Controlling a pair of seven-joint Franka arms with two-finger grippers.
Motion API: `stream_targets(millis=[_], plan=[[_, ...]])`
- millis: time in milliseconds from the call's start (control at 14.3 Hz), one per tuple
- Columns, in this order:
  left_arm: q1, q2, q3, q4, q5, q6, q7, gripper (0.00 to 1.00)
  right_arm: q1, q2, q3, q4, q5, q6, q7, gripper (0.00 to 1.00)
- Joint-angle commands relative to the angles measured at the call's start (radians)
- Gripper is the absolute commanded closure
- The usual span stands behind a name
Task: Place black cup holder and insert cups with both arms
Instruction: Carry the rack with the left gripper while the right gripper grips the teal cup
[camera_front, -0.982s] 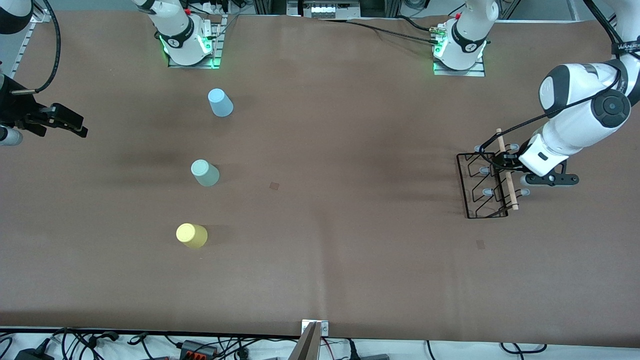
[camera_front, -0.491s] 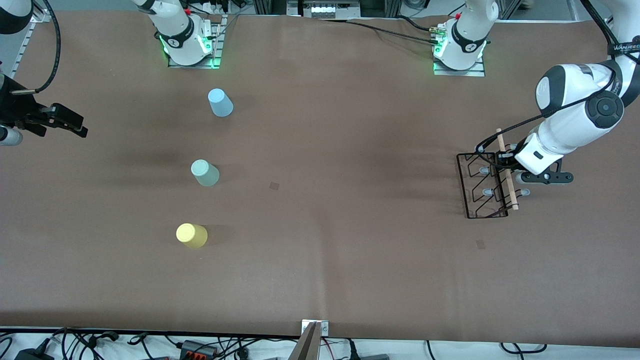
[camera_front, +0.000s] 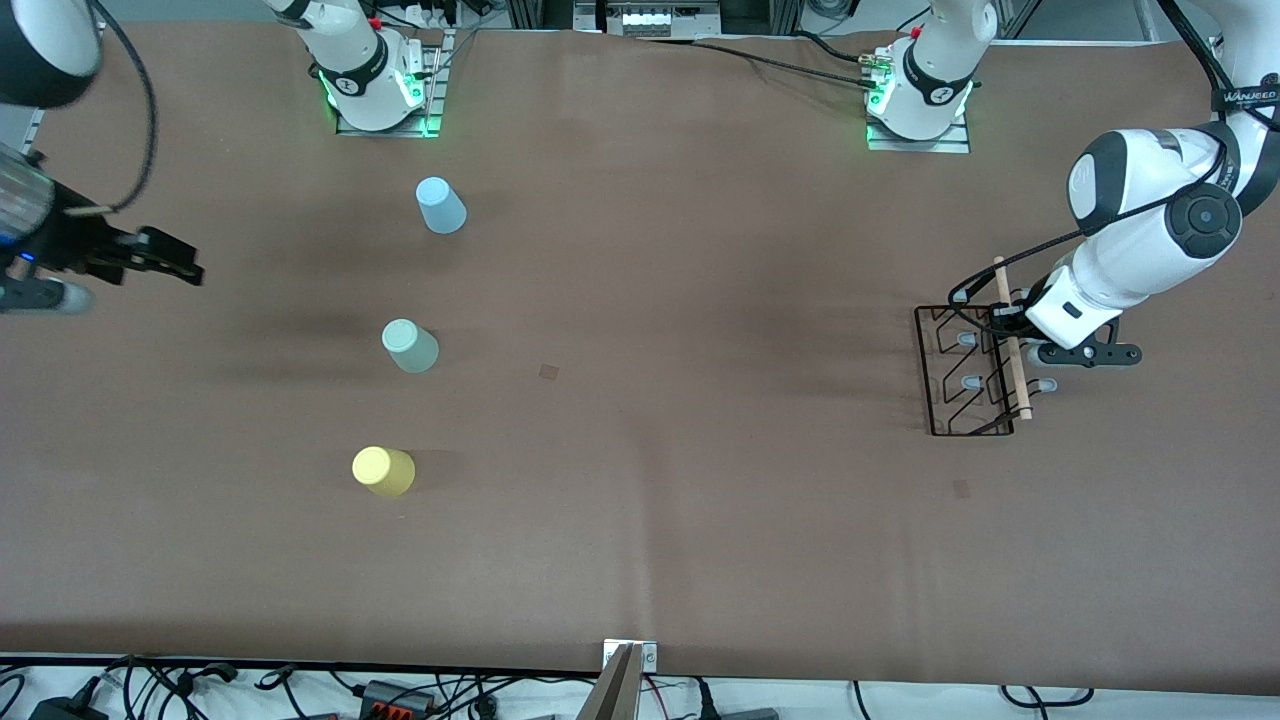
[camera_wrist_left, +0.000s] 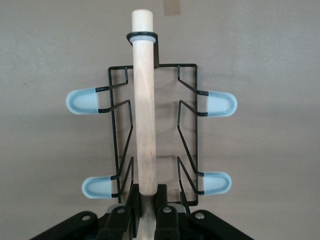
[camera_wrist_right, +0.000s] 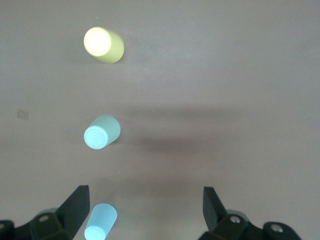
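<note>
The black cup holder (camera_front: 962, 372) stands on the brown table at the left arm's end. My left gripper (camera_front: 1008, 327) is shut on its wooden rod handle (camera_front: 1012, 360), near the end farther from the front camera. The left wrist view shows the fingers (camera_wrist_left: 132, 201) clamped on the rod (camera_wrist_left: 143, 110), with light-blue-tipped prongs (camera_wrist_left: 82, 101) on both sides. Three cups stand mouth down toward the right arm's end: light blue (camera_front: 440, 205), mint green (camera_front: 409, 346), yellow (camera_front: 382, 471). My right gripper (camera_front: 168, 263) is open and empty, over the table's edge at that end. Its wrist view shows the yellow (camera_wrist_right: 103, 44), mint (camera_wrist_right: 101, 132) and blue (camera_wrist_right: 101, 222) cups.
The two arm bases (camera_front: 375, 85) (camera_front: 920, 100) stand along the table edge farthest from the front camera. Small tape marks lie mid-table (camera_front: 549, 371) and just nearer the camera than the holder (camera_front: 961, 488). A metal bracket (camera_front: 628, 660) and cables sit at the nearest edge.
My right gripper has barely moved. My left gripper has just closed on the rod, and the holder has barely shifted.
</note>
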Motion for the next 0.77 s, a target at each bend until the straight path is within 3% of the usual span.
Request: stream_targets(millis=[0, 210, 351, 561, 701], plan=[[0.001, -0.034, -0.060, 0.066, -0.019, -0.122, -0.002, 0.99, 0.046, 0.052, 0.002, 0.009, 0.001, -0.001, -0.003, 0.00], [-0.004, -0.025, -0.207, 0.227, -0.022, -0.278, -0.107, 0.99, 0.108, 0.116, 0.002, 0.012, 0.019, 0.024, 0.003, 0.00], [-0.010, -0.012, -0.322, 0.290, -0.037, -0.297, -0.187, 0.99, 0.136, 0.156, 0.002, 0.014, 0.031, 0.052, 0.040, 0.00], [-0.024, 0.099, -0.438, 0.408, -0.059, -0.306, -0.339, 0.99, 0.220, 0.193, 0.000, -0.017, 0.045, 0.116, 0.126, 0.00], [-0.086, 0.169, -0.468, 0.479, -0.058, -0.308, -0.446, 0.99, 0.235, 0.209, 0.000, -0.086, 0.044, 0.205, 0.161, 0.00]])
